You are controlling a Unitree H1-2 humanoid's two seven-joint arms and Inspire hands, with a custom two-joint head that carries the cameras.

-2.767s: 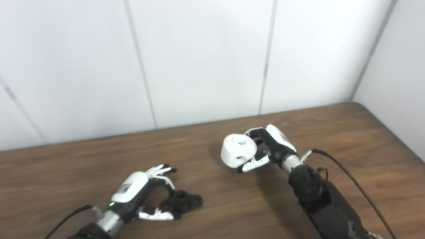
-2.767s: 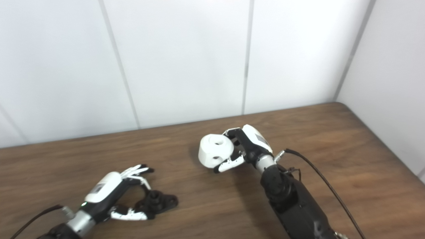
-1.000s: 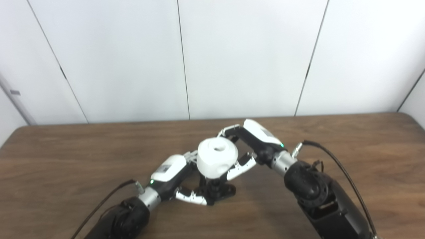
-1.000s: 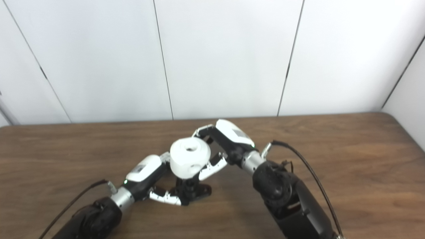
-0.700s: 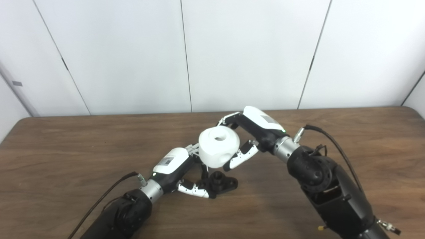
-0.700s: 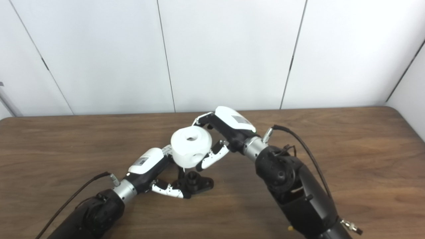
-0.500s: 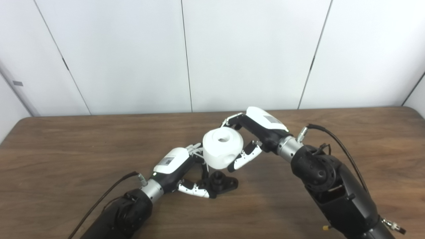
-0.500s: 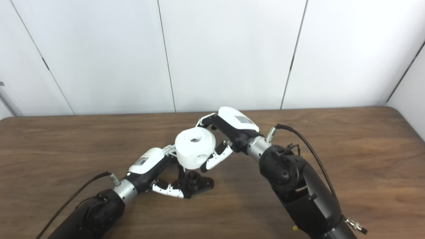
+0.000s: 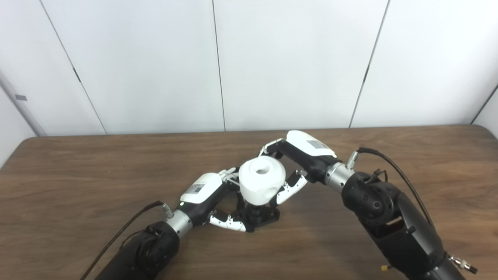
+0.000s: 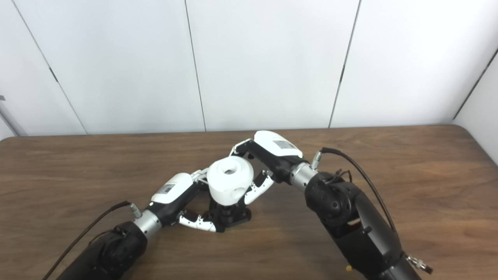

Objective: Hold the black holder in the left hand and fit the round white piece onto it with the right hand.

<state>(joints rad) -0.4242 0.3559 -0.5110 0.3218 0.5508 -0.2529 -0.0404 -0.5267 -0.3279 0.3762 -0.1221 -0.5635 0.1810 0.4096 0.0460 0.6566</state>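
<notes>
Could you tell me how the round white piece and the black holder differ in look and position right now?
The round white piece is a bulky white drum with holes in its top and side; the black holder is dark, low and flat-based. The white piece is raised, gripped by the right hand, while the holder rests on the table, steadied by the left hand. The white piece sits directly above the holder. Both are held, each by one hand.

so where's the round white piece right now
In the left eye view the round white piece is mid-table, held by the right hand, directly over the black holder that the left hand steadies.
</notes>
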